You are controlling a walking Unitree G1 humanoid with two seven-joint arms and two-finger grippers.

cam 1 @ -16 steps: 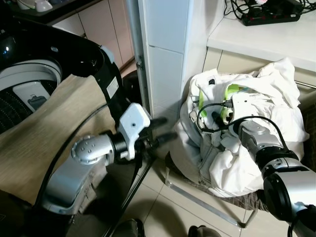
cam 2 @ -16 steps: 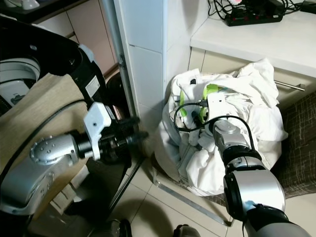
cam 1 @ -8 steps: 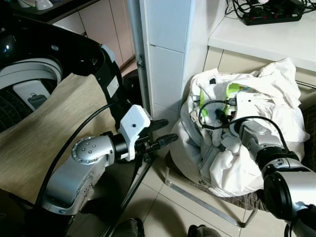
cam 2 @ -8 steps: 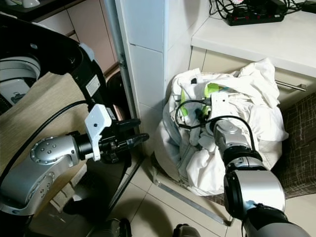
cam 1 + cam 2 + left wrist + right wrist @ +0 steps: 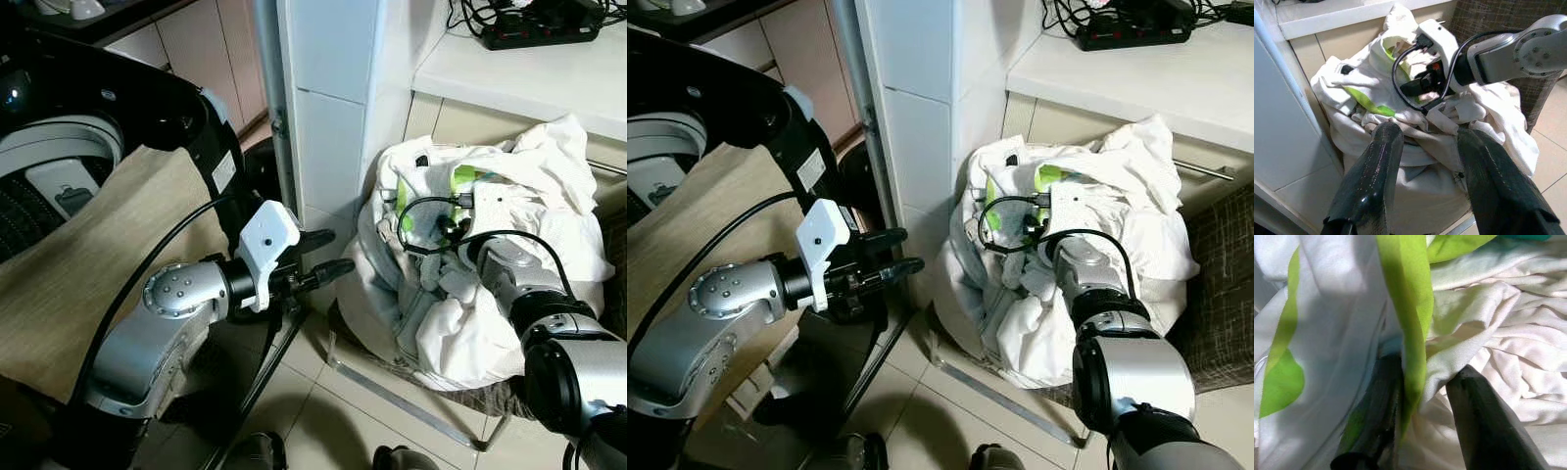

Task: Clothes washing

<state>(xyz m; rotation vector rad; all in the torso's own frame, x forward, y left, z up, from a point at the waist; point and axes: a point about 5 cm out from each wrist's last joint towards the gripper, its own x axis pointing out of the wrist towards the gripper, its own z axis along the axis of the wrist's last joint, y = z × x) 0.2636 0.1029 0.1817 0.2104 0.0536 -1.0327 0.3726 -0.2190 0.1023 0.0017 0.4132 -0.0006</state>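
**Inspector:** Location of the load?

**Assessor:** The heap of white cloth with lime-green patches (image 5: 490,264) lies on a chair at three o'clock in the head view, beside the white tiled pillar (image 5: 328,108). The black top-loading washing machine (image 5: 69,127) sits at ten o'clock.

**Inspector:** Handling?

**Assessor:** Soft, light, limp; likely to trail and snag. Best pinched at a bunched fold.

**Inspector:** Grippers?

**Assessor:** Right gripper (image 5: 1420,431) is buried in the heap, fingers parted, a green fold between them. Left gripper (image 5: 318,255) hovers spread wide, holding nothing.
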